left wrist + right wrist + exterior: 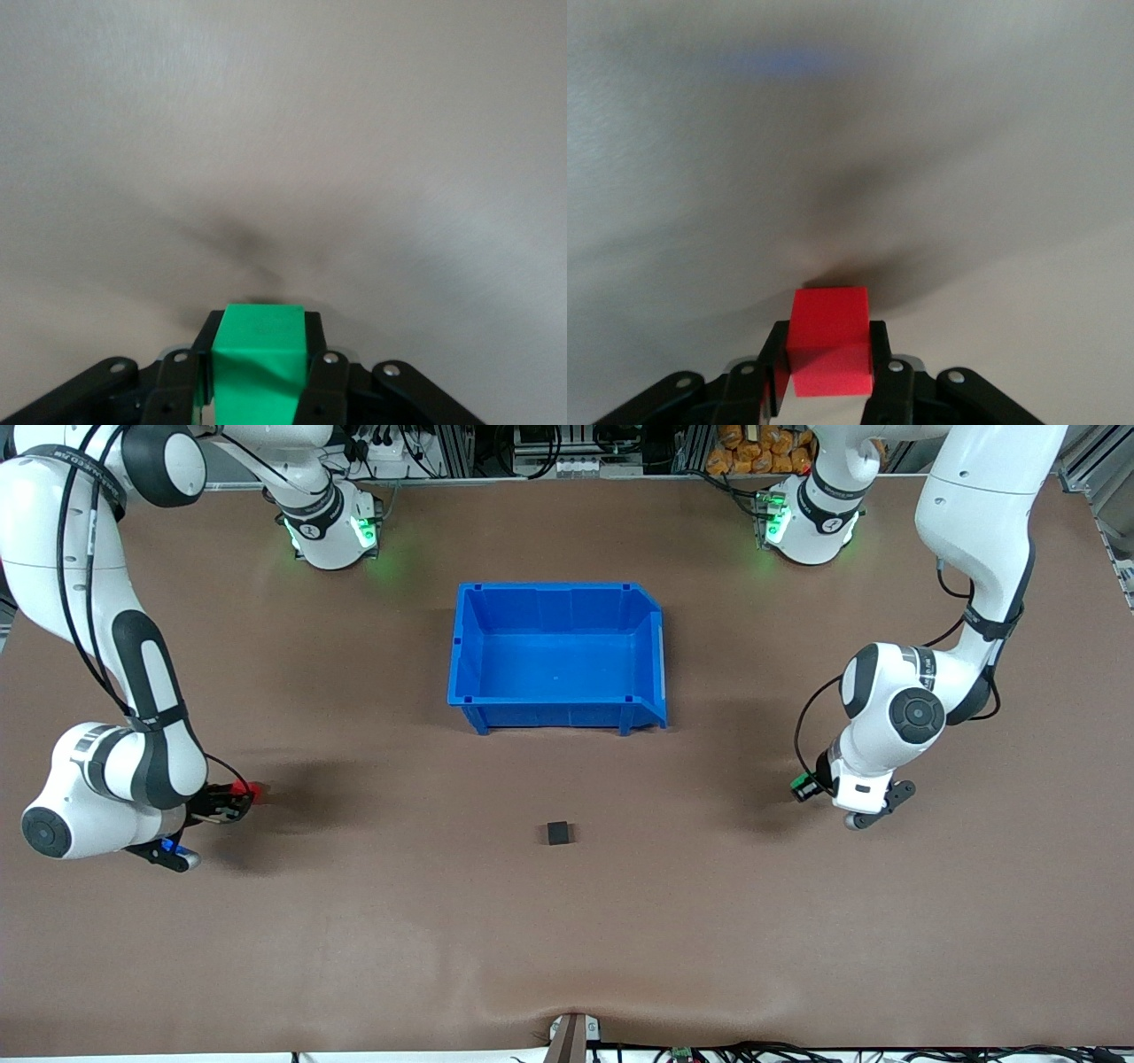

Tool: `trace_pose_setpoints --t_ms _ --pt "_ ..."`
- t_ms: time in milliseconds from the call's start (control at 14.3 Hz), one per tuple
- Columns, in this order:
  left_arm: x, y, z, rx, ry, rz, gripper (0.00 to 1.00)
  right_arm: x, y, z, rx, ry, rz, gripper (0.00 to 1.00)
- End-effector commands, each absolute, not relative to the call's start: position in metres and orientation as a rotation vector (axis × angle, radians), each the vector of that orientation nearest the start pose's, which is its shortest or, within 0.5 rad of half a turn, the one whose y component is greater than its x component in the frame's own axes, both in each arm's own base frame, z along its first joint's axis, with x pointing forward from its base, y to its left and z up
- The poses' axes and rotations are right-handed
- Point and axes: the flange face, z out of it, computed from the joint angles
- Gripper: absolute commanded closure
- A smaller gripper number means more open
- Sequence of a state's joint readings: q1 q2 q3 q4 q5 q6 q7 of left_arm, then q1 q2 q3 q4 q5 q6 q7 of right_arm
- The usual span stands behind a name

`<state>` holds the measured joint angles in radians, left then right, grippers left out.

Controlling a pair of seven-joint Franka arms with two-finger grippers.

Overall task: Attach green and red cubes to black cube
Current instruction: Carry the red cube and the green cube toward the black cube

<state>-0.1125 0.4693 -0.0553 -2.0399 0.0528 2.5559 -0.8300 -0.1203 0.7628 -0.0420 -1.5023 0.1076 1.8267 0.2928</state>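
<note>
The black cube (559, 833) sits alone on the brown table, nearer to the front camera than the blue bin. My left gripper (804, 786) is shut on the green cube (260, 359), held low over the table toward the left arm's end. My right gripper (248, 795) is shut on the red cube (830, 341), held low over the table toward the right arm's end. In each wrist view the cube sits between the black fingers with bare table past it. The black cube does not show in either wrist view.
An open blue bin (558, 657) stands mid-table, farther from the front camera than the black cube. It holds nothing that I can see. Both arm bases stand along the table's edge farthest from the front camera.
</note>
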Motion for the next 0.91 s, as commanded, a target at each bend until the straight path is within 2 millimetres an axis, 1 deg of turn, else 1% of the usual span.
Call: trace_pose_setpoints --t_ms 0,70,140,209,279,349,419,558,698,837 --pt "0.615 -0.127 0.251 -2.951 -1.217 -0.105 1.00 0.667 -0.025 0.222 -2.778 1.035 0.791 1.00" --pt "0.624 -0.138 0.260 -2.917 -1.336 -0.129 1.00 0.670 0.005 0.228 -2.713 1.108 0.815 1.00" --pt "0.630 -0.147 0.266 -2.881 -1.417 -0.123 1.00 0.674 0.030 0.233 -2.648 1.182 0.823 1.00" --pt "0.636 -0.159 0.271 -2.845 -1.476 -0.102 1.00 0.679 0.047 0.240 -2.558 1.289 0.835 1.00" --pt "0.644 -0.170 0.276 -2.797 -1.548 -0.080 1.00 0.682 0.060 0.244 -2.491 1.388 0.846 1.00" --pt "0.652 -0.185 0.278 -2.737 -1.634 -0.054 1.00 0.690 0.081 0.251 -2.436 1.477 0.819 1.00" --pt "0.657 -0.205 0.277 -2.679 -1.709 -0.031 1.00 0.694 0.105 0.254 -2.368 1.578 0.786 1.00" --pt "0.667 -0.243 0.271 -2.569 -1.845 0.001 1.00 0.704 0.144 0.259 -2.228 1.760 0.670 1.00" --pt "0.663 -0.281 0.259 -2.452 -1.962 0.031 1.00 0.707 0.181 0.249 -2.190 1.799 0.574 1.00" --pt "0.656 -0.313 0.253 -2.350 -2.099 0.054 1.00 0.705 0.210 0.236 -2.104 1.863 0.557 1.00"
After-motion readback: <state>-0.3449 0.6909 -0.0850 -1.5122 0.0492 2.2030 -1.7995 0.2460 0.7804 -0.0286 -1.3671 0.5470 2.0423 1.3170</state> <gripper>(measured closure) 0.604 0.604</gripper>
